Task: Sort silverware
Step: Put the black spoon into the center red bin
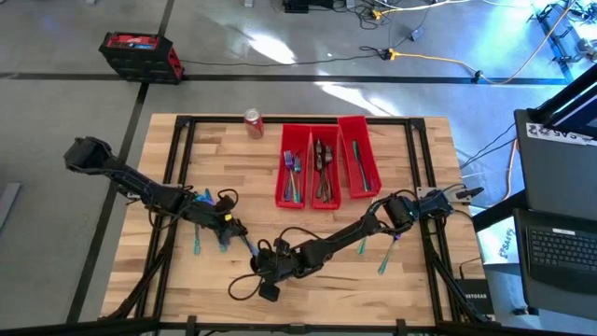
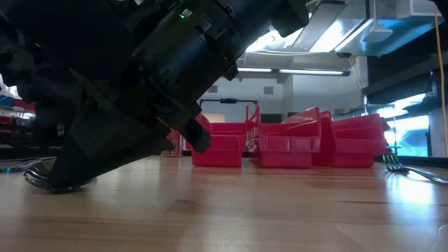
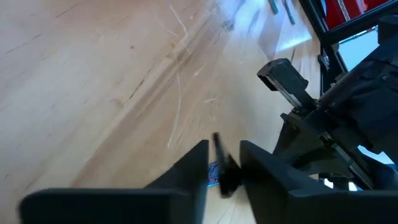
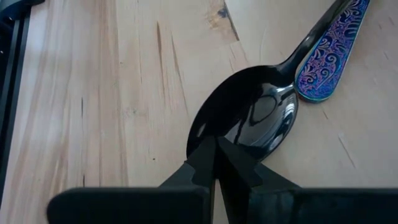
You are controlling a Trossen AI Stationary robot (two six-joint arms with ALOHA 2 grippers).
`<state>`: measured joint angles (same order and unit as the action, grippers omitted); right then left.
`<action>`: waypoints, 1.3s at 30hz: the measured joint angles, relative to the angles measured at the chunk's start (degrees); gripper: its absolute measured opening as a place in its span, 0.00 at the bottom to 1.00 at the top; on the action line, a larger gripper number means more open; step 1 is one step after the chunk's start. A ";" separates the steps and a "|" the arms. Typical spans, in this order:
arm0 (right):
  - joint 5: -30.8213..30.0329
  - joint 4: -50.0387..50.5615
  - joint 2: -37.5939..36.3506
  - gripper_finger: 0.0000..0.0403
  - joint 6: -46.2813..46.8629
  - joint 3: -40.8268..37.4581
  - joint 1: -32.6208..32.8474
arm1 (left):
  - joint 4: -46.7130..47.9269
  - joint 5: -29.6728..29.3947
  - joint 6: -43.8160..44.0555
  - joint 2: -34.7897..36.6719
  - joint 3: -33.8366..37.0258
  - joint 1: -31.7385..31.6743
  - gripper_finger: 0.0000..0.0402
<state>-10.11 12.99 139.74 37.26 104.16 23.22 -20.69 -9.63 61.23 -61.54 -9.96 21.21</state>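
Right wrist view: right tool (image 4: 217, 163) clenched at rim of spoon (image 4: 249, 121) bowl, handle tilted up off desk (image 4: 93, 93). Purple handle (image 4: 331, 53) beside it. Thin, stiff, slippery metal; neck judged better hold. Left tool (image 3: 222, 171) grasping dark utensil.

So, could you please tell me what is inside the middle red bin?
Dark spoons lie lengthwise in the middle bin. They overlap, so their count and anything beneath them cannot be seen.

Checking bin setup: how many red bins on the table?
3. The left bin, middle bin and right bin stand side by side at the table's far edge, right of the soda can.
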 joint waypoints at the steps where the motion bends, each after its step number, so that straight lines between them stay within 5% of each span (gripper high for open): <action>1: 0.00 -0.02 0.00 0.00 0.00 0.00 0.00 | -0.17 0.06 -0.10 0.00 0.00 0.00 0.11; 6: 0.02 -0.09 0.00 0.00 -0.07 0.00 0.00 | -2.05 0.59 0.20 0.09 -0.13 0.04 0.01; 20: 1.30 -2.40 0.24 0.08 -1.55 0.68 0.43 | -1.63 0.64 -0.13 0.09 -0.13 0.04 0.00; 30: -9.01 6.39 0.24 0.36 -3.04 9.49 2.02 | -1.45 0.58 -0.77 0.08 -0.10 0.04 0.00; 35: -10.52 14.66 0.17 0.38 -8.04 16.78 4.01 | -3.56 -0.51 -0.66 0.02 0.00 0.04 0.00; 39: -18.27 23.99 0.11 0.35 -8.22 22.92 6.38 | -5.83 -2.87 0.66 -0.07 -0.20 0.00 0.00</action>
<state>-28.38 36.99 139.85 29.03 127.08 29.60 -26.52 -12.50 61.88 -61.60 -10.15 21.21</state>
